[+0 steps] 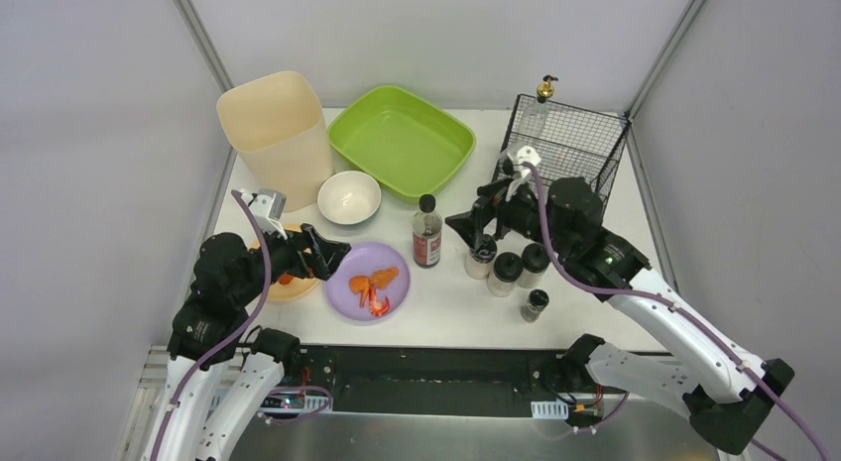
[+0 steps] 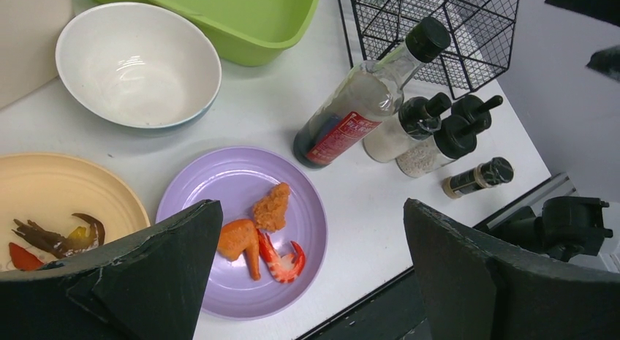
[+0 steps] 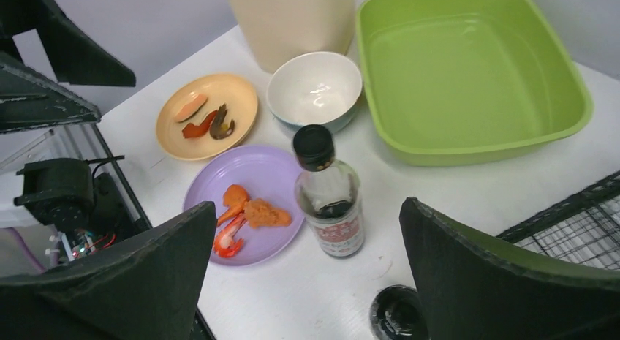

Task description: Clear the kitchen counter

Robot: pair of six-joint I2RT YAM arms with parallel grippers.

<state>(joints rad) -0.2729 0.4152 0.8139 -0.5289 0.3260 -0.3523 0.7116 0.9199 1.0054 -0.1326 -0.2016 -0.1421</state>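
The white kitchen counter carries a purple plate with a fried wing, a nugget and a shrimp. My left gripper hovers open over that plate's left side, nothing between its fingers. Beneath the left arm lies a yellow plate with food scraps. My right gripper stands open above a dark sauce bottle and a black-capped shaker, holding nothing.
A white bowl, a green tray and a tall beige bin stand at the back. A wire basket at the back right holds a pump bottle. More shakers and a small jar stand under the right arm.
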